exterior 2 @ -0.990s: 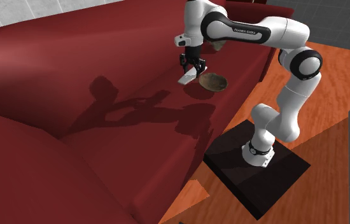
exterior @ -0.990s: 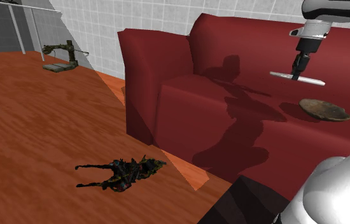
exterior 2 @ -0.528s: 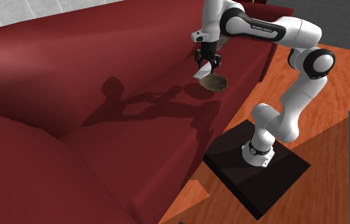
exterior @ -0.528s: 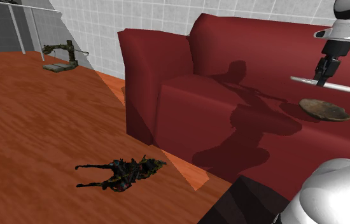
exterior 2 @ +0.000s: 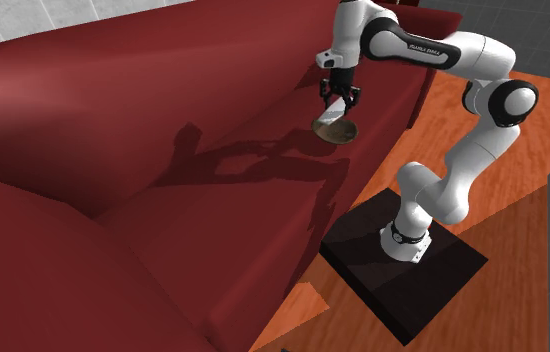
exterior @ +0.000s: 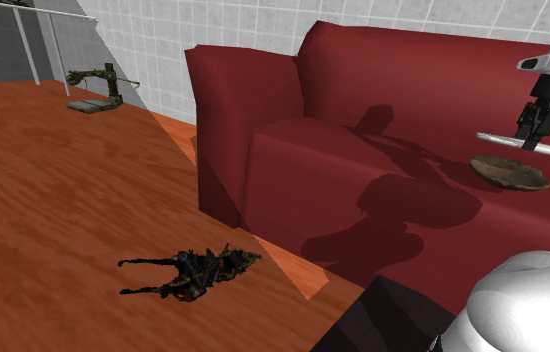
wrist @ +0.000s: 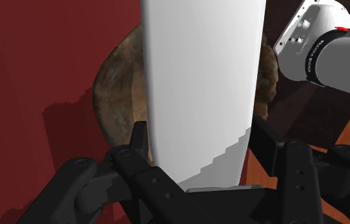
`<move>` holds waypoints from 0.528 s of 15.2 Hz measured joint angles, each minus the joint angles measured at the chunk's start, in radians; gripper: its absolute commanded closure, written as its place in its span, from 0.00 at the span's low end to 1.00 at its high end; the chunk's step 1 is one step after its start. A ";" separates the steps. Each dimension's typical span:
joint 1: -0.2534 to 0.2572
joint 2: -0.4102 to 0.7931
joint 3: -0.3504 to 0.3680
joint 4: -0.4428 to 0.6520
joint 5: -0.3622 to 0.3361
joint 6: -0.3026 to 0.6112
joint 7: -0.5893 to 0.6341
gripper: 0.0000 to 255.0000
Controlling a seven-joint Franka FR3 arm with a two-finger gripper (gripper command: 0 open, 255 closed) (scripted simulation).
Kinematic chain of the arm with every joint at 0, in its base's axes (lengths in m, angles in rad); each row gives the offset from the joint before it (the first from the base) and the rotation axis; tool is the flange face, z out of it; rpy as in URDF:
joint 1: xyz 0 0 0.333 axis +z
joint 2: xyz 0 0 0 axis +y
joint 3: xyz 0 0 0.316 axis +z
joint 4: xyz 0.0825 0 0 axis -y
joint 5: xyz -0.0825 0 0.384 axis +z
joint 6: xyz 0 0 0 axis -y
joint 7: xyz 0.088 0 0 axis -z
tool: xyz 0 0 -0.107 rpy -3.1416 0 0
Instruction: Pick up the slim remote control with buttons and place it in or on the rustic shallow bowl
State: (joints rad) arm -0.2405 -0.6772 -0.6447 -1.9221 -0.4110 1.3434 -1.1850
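The remote (exterior: 508, 140) is drawn as a plain white slim slab, and my gripper (exterior: 534, 134) is shut on it near its middle. It hangs level just above the brown, rough shallow bowl (exterior: 508, 173) on the red sofa seat. From the second exterior view the gripper (exterior 2: 338, 102) holds the remote (exterior 2: 329, 115) directly over the bowl (exterior 2: 339, 131). In the wrist view both black fingers (wrist: 139, 137) clasp the white remote (wrist: 199, 83), with the bowl's rim (wrist: 111, 89) showing behind it on both sides.
The red sofa (exterior: 293, 150) has a high backrest and an armrest on the shoulder view's left. A dark tangled object (exterior: 191, 272) lies on the wooden floor, and a small dark stand (exterior: 96, 88) sits near the tiled wall. My arm's black stand (exterior 2: 403, 262) is beside the sofa.
The gripper has carried the remote toward the shoulder view's right, from beside the bowl to above it. It stays shut on the remote throughout.
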 measured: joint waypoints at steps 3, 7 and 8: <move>-0.006 -0.017 -0.008 -0.050 -0.010 0.035 0.005 1.00; -0.015 -0.040 -0.015 -0.119 -0.023 0.081 0.017 1.00; -0.019 -0.049 -0.018 -0.138 -0.028 0.093 0.018 1.00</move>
State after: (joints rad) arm -0.2599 -0.7261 -0.6624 -2.0606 -0.4391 1.4359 -1.1667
